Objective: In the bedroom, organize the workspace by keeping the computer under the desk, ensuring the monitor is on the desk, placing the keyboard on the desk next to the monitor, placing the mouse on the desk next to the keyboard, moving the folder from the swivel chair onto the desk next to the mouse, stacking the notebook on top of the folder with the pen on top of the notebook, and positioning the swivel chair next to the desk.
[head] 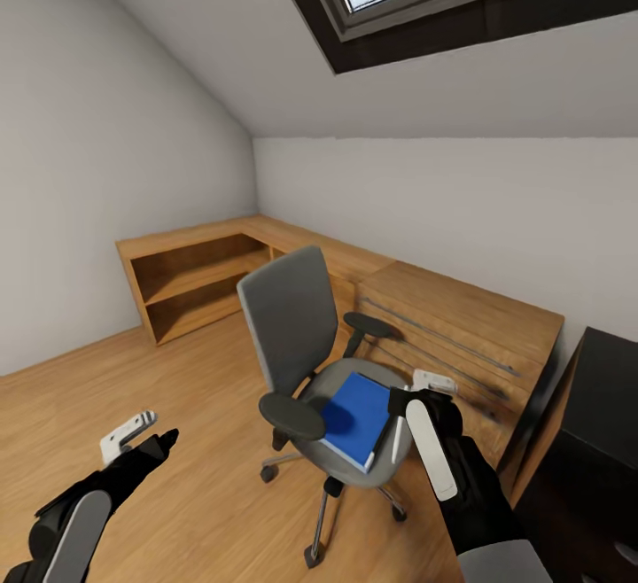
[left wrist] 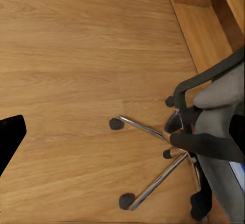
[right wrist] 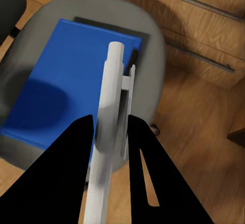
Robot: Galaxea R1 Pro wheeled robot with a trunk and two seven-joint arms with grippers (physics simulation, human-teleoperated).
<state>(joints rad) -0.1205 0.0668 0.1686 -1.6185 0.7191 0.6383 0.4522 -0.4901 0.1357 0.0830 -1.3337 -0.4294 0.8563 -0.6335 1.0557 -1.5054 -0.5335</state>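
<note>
While fingers (right wrist: 84,147) pinch pen (right wrist: 107,132), above folder (right wrist: 66,81)

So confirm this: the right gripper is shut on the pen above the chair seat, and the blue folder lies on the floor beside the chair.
One point is wrong: the blue folder lies on the seat of the swivel chair, not on the floor. The right wrist view shows it flat on the grey cushion. The rest stands: the right gripper is shut on the pen above the seat.
</note>
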